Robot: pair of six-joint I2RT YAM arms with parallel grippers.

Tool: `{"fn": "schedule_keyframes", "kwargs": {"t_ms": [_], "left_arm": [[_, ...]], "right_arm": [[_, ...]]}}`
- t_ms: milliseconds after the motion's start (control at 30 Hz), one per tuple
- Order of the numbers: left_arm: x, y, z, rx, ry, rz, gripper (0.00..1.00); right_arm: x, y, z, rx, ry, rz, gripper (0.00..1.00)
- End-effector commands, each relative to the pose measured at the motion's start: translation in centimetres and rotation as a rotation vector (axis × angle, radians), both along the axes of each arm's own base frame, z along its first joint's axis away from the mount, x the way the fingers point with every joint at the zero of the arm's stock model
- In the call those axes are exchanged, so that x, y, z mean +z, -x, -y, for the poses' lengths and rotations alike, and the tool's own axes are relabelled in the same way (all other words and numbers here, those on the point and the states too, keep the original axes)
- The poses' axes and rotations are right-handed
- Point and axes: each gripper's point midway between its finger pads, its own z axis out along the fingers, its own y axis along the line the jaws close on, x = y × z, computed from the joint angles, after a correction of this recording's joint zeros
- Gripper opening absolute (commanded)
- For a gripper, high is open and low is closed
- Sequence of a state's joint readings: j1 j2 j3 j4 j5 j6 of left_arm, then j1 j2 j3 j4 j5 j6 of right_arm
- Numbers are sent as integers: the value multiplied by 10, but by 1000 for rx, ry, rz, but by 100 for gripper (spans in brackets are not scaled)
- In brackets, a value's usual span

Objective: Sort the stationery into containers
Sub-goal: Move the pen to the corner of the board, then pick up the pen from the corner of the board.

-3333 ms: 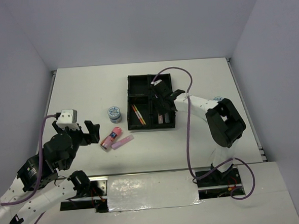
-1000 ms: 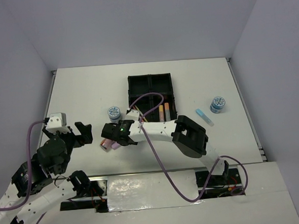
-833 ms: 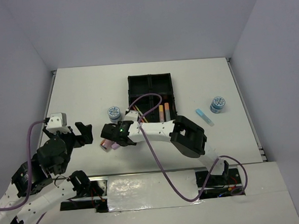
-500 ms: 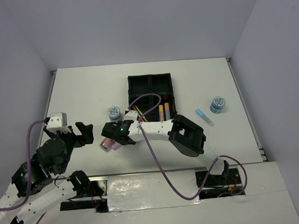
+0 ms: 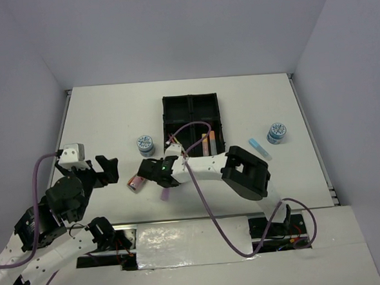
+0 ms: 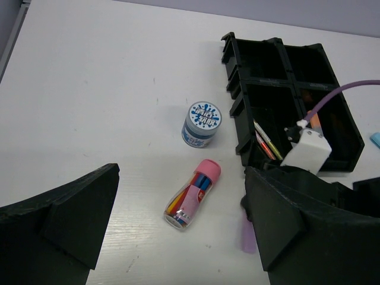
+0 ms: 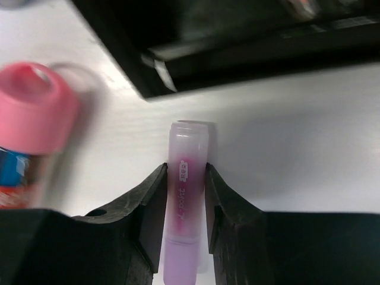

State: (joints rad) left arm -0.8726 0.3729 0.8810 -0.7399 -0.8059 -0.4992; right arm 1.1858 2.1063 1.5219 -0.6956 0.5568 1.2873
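right fingers (image 7: 145, 205) pinching purple marker (image 7: 187, 214) | left fingers (image 6: 65, 219) spread | risk: thin pinch, marker may slip or snag tray (image 7: 249, 41) wall

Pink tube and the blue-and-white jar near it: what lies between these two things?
Nothing lies there. In the left wrist view, only bare white table separates the pink tube from the blue-and-white jar.

Lit brightly and evenly from above; soft, short shadows hugging black tray (image 5: 190, 97) on white table (image 5: 111, 115). Glare on shiny strip (image 5: 189, 236) well to near side of tray. In right wrist view, sharp on purple marker (image 7: 186, 196); heavily blurred on pink tube (image 7: 32, 119) left of tray, tray edge soft too.
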Motion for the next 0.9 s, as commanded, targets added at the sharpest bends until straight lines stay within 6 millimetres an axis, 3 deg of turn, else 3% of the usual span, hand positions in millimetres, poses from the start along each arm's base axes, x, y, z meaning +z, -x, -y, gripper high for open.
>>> {"fn": "schedule_keyframes", "kwargs": {"t_ms": [0,133,167,200,267,300,367,400,533,667,700,800,867], "left_arm": [[14,1,-3,2,35,47,99],[15,2,-6,11,40,52,99],[15,2,-6,11,40,52,99],[15,2,-6,11,41,53,99],[15,2,-6,13,40,52,99],[15,2,-6,13,39,51,99],[15,2,-6,13,39,50,99],[14,1,-6,15,39,50,99],[14,1,-5,9,36,51,99],[13,1,-4,8,33,47,99],[14,1,-4,8,34,48,99],[13,1,-3,5,31,45,99],[13,0,-3,3,30,44,99]], "right_arm": [[-5,29,22,48,17,-54,25],[-9,56,37,112,23,-72,17],[-18,65,47,128,46,-86,14],[-12,67,40,147,-1,-76,0],[-20,78,50,211,3,-92,0],[-3,75,30,257,-106,-49,0],[-4,81,35,408,-102,-25,0],[7,78,25,455,-145,17,0],[49,73,27,689,-107,167,0],[81,45,53,688,-11,261,0],[84,25,71,649,28,265,0],[105,-6,98,594,44,303,0],[124,-39,122,496,74,345,0]]}}
